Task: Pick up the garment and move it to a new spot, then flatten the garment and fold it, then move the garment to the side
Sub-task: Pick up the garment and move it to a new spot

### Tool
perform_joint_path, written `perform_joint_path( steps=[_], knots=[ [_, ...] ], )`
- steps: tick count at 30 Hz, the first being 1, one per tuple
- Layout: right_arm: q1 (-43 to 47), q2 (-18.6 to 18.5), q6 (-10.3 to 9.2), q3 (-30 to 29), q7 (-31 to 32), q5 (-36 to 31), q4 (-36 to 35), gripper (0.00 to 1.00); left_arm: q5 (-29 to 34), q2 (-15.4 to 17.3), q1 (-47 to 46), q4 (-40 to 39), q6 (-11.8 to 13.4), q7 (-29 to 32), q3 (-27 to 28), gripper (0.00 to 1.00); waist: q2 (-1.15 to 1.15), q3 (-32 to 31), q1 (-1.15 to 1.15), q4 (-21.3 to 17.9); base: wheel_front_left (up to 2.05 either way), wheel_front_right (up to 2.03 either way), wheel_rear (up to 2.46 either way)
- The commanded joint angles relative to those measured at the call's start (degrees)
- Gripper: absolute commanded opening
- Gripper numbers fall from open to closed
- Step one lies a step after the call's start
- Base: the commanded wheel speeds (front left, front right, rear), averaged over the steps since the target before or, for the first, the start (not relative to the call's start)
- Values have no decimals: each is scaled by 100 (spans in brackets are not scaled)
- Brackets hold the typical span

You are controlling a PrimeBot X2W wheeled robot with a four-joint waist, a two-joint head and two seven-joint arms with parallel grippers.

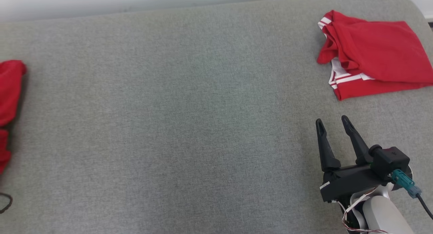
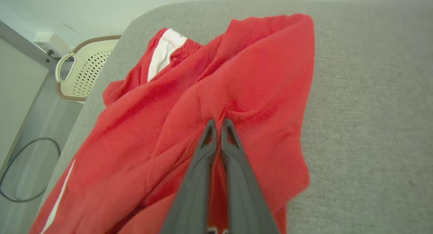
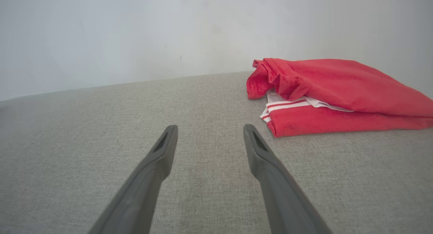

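Two grippers, unlike states. Left gripper (image 2: 219,120) pinched tight on fold of crumpled red shorts (image 2: 257,78), heaped at left edge of bench (image 1: 189,109). Right gripper (image 1: 332,119) spread wide, empty, over bare grey fabric. Beyond it, folded red garment (image 1: 375,54) near far right corner. Risk: thin single pinch slips on lift; trailing cloth drags off edge toward laundry basket (image 2: 91,65).
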Motion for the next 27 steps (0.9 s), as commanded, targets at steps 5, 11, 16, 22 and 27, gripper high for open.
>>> perform_joint_path(
  steps=[5, 11, 16, 22, 27],
  knots=[
    [120, 26, -4, -2, -34, 3, 55, 100, 60, -107, -134, -374, -71, -470, -221, 0, 0, -360, 0, 177, 0, 0, 0],
    [219, 29, -4, -59, -37, 13, 93, 100, 56, -234, -181, -1028, -140, -670, -551, 0, 0, -671, 0, 286, 0, 0, 0],
    [277, 61, -4, -94, -41, 37, 111, 100, -64, -341, -114, -1803, -156, -585, -870, 0, 0, -851, 0, 315, 0, 0, 0],
    [354, 131, -4, -141, -44, 45, 122, 100, -243, -394, 95, -2919, -160, -295, -1308, 0, 0, -971, 0, 255, 0, 0, 0],
    [371, 237, -4, -183, -48, 42, 141, 100, -481, -447, 258, -3851, -159, 15, -1684, 0, 0, -1035, 0, 123, 0, 0, 0]
  ],
)
